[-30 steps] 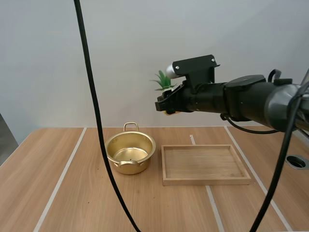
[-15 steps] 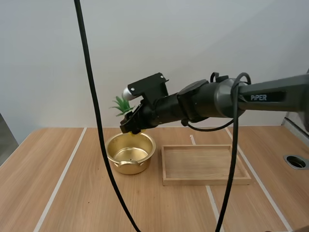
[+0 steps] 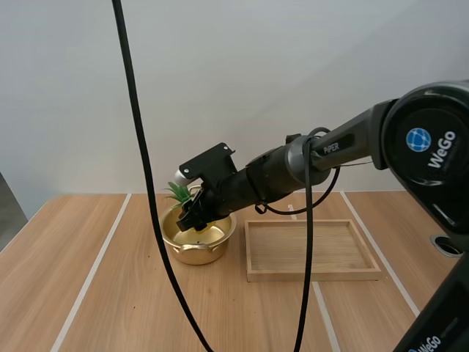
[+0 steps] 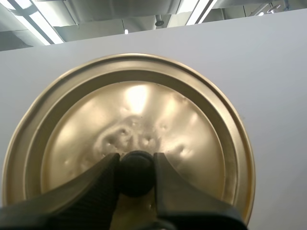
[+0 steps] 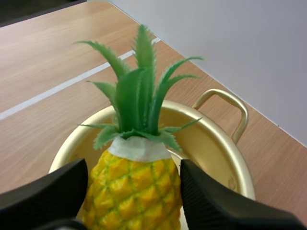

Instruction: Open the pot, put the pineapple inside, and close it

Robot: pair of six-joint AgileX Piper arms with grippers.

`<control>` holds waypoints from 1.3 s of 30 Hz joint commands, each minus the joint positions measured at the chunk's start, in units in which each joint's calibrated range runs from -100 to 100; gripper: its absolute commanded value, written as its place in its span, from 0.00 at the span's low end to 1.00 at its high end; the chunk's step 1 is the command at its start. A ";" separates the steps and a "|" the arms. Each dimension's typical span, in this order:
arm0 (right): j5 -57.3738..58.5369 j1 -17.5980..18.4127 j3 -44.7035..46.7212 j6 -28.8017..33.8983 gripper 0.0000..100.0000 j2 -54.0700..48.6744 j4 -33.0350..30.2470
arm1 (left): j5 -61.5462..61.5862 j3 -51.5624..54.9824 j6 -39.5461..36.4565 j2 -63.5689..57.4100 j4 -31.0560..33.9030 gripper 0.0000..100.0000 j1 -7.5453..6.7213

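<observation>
In the high view, the right gripper (image 3: 193,217) tilts down over the mouth of the open gold pot (image 3: 199,249). The green leaves of the pineapple (image 3: 178,193) stick out past the fingers, which hide its yellow body. A wooden tray (image 3: 311,276) lies just beside the pot on the table (image 3: 102,293).

In the left wrist view, the left gripper (image 4: 136,163) pinches the black knob (image 4: 136,175) of the gold lid (image 4: 144,103). The lid's dented round face is turned to the camera, and the fingers cover its near edge.

In the right wrist view, the pineapple has criss-cross yellow skin, a white collar and a spiky green crown. It is squeezed between the two fingers, just above the pot's mouth, with its lower part cut off. One looped handle (image 5: 225,103) shows beyond.
</observation>
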 commanded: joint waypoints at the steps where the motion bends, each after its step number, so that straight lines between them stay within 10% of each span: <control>1: -0.25 0.14 -0.37 -2.70 0.00 1.25 3.38 | -1.92 -0.25 -0.42 -0.31 -0.53 0.00 -0.13; 15: -2.78 0.14 -2.94 -2.70 0.00 4.94 3.66 | -1.92 -0.25 -0.42 -0.31 -0.53 0.00 -0.13; 17: -2.78 0.14 -3.39 -2.70 0.26 4.94 3.66 | -1.92 -0.25 -0.42 -0.31 -0.53 0.00 -0.13; 20: -2.78 0.14 -3.53 -2.70 0.94 4.94 5.04 | -1.92 -0.25 -0.42 -0.31 -0.53 0.00 -0.13; 21: -3.48 0.14 -3.53 -2.70 1.00 5.15 5.94 | -1.92 -0.25 -0.42 -0.31 -0.53 0.00 -0.13; 39: -6.28 0.14 -3.53 -2.70 0.98 -0.69 7.96 | -1.92 -0.25 -0.42 -0.31 -0.53 0.00 -0.13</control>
